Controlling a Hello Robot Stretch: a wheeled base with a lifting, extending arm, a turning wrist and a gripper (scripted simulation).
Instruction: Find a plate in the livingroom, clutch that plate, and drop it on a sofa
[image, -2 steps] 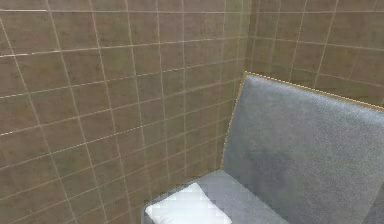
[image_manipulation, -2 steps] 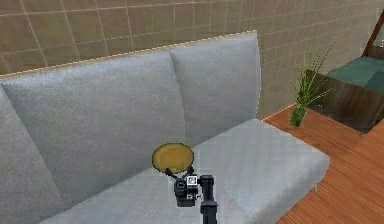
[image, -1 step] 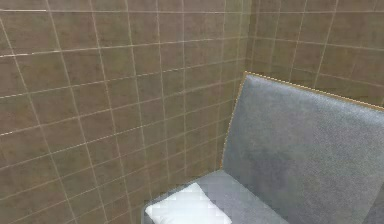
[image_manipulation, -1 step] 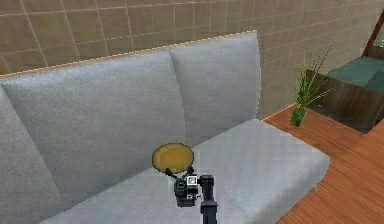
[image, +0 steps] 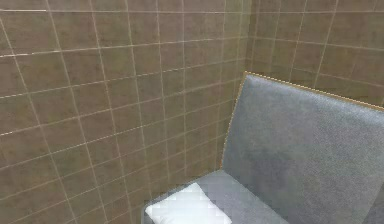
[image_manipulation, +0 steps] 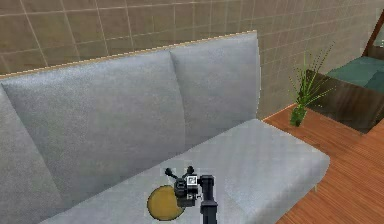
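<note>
I have the plate (image_manipulation: 160, 205) right by the fingers (image_manipulation: 172, 175), over the sofa (image_manipulation: 110, 110) seat. I can't tell the fingers' state or whether they hold it. Probably only the drop remains.

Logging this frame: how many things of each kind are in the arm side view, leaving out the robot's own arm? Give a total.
Sofas: 1, the grey fabric sofa
Plates: 1, the round golden-brown plate on the sofa's seat
Plants: 1, the green long-leaved plant
Beds: 1, the dark wooden bed with teal bedding
Total: 4
</note>
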